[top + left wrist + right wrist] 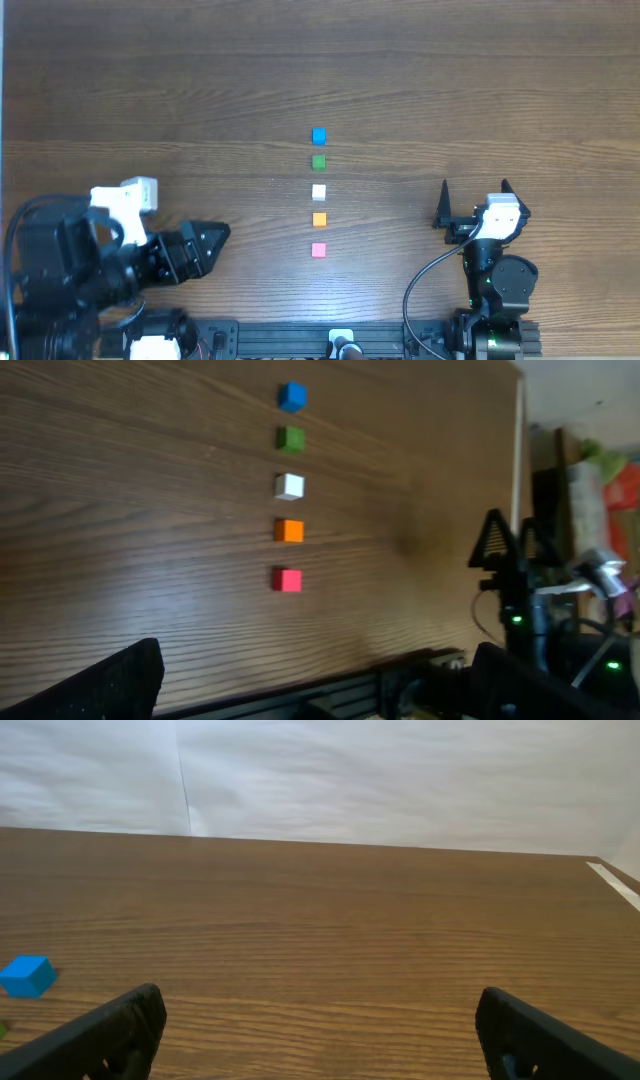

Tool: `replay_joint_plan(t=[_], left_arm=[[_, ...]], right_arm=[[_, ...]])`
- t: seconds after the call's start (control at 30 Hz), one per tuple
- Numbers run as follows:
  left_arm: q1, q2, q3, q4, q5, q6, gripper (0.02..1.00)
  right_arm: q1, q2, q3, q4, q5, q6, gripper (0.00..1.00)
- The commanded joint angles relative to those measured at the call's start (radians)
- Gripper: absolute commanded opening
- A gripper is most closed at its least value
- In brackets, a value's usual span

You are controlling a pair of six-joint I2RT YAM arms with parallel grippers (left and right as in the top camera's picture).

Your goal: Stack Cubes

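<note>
Along the near edge runs a black rail [262,333] where both arms are mounted, and a dark cable [418,285] loops up beside the right arm. Just beyond it, the left hand [215,238] sits low at the left, pointing toward the middle. Its fingers are spread wide and hold nothing. At the right, the right hand [475,190] points away toward the far side, its two fingers also parted and empty.

Between them, five cubes lie in a straight line running away from the rail on the wooden surface [150,90]. The pink cube [319,249] is nearest, then the orange cube [319,219], white cube [319,191] and green cube [319,162], with the blue cube [319,136] farthest. Each sits flat with a small gap to the next, and none rests on another. Bare wood lies between each hand and the row.

Past the far edge hangs a pale, wrinkled backdrop [400,780]. From the right wrist, the green cube is cut off to a sliver. Beyond the surface's right edge, the objects are too blurred to make out.
</note>
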Motion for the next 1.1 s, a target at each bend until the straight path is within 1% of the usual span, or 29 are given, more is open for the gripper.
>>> replay_joint_plan(t=[0.03,0.1,0.23,0.3,0.33,0.4,0.43,0.53,0.67,0.8,0.9,0.97,1.1], left_arm=[[-0.126,0.122,0.016,0.051,-0.124,-0.028,0.993],[-0.216,0.185,0.016,0.075,-0.193,-0.068,0.993],[-0.467,0.347,0.016,0.136,-0.417,-0.232,0.996],[-0.587,0.437,0.016,0.167,-0.497,-0.307,0.998],[-0.635,0.476,0.016,0.181,-0.516,-0.333,0.998],[-0.718,0.561,0.016,0.210,-0.527,-0.372,0.998],[-0.777,0.636,0.016,0.230,-0.534,-0.408,0.998],[-0.844,0.752,0.016,0.262,-0.539,-0.464,1.000],[-0.883,0.883,0.016,0.300,-0.533,-0.544,1.000],[-0.914,0.959,0.016,0.357,-0.517,-0.570,1.000],[-0.933,0.985,0.016,0.393,-0.488,-0.581,1.000],[-0.934,0.995,0.016,0.390,-0.489,-0.618,1.000],[-0.944,1.009,0.004,0.389,-0.481,-0.627,0.998]], right_arm=[[-0.006,-0.010,-0.005,-0.003,0.006,0.006,0.993],[-0.006,-0.010,-0.005,-0.003,0.006,0.006,0.991],[-0.006,-0.010,-0.005,-0.003,0.006,0.006,0.993],[-0.006,-0.010,-0.005,-0.003,0.006,0.006,0.993],[-0.006,-0.010,-0.005,-0.003,0.006,0.006,0.993],[-0.006,-0.010,-0.005,-0.003,0.006,0.006,0.993],[-0.006,-0.010,-0.005,-0.003,0.006,0.006,0.991],[-0.006,-0.010,-0.005,-0.003,0.006,0.006,0.993],[-0.006,-0.010,-0.005,-0.003,0.006,0.006,0.991],[-0.006,-0.010,-0.005,-0.003,0.006,0.006,0.993],[-0.006,-0.010,-0.005,-0.003,0.006,0.006,0.991],[-0.006,-0.010,-0.005,-0.003,0.006,0.006,0.993],[-0.006,-0.010,-0.005,-0.003,0.006,0.006,0.991]])
